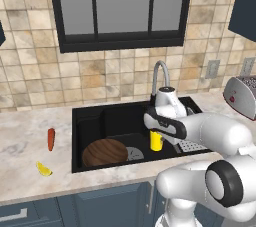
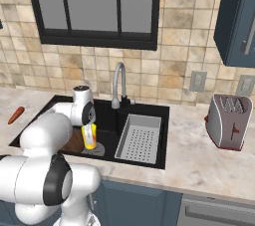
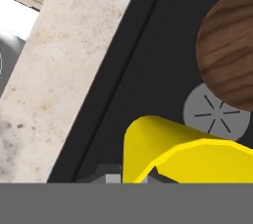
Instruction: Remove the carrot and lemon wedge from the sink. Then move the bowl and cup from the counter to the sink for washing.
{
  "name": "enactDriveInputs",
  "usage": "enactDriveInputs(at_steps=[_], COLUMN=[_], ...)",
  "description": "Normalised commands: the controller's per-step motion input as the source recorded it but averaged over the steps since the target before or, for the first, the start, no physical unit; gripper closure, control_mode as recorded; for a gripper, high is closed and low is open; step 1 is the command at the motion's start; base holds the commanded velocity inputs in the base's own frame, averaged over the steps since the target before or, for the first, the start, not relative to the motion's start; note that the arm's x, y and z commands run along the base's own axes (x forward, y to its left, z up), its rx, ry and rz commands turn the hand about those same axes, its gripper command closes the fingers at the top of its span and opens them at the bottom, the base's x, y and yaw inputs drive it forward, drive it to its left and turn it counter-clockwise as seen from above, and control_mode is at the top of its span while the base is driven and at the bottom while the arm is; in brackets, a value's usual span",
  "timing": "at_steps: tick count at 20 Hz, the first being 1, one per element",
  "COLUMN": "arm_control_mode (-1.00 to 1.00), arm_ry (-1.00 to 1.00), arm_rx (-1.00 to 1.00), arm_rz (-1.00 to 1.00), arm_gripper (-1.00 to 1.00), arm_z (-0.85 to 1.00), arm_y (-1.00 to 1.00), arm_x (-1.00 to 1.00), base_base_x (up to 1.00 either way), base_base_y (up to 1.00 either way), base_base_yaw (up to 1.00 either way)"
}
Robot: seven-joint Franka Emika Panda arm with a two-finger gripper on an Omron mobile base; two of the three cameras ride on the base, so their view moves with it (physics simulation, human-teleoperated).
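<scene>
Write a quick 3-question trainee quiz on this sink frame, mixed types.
1. True or false: the carrot and the lemon wedge lie on the counter, left of the sink.
2. Multiple choice: what is the hand shut on? A) the bowl B) the cup C) the faucet
3. Short answer: which dish already sits in the sink basin, and near what?

Key
1. True. Both lie on the stone, apart from each other.
2. B. The cup hangs upright over the basin in the hand's grip.
3. The bowl, beside the round grey drain.
</scene>
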Motion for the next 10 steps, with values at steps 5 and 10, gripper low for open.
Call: enactDriveInputs(at_steps=[5, 10], arm_control_mode=[-1.0, -1.0], arm_ry=[-0.07, -0.05], arm_rx=[0.0, 0.0], arm_rz=[0.03, 0.03], arm_gripper=[1.0, 1.0], arm_z=[-0.17, -0.18], arm_y=[-0.01, -0.01], arm_x=[0.04, 0.06], base_base_x=[0.0, 0.0], base_base_y=[0.0, 0.0], base_base_yaw=[0.0, 0.0])
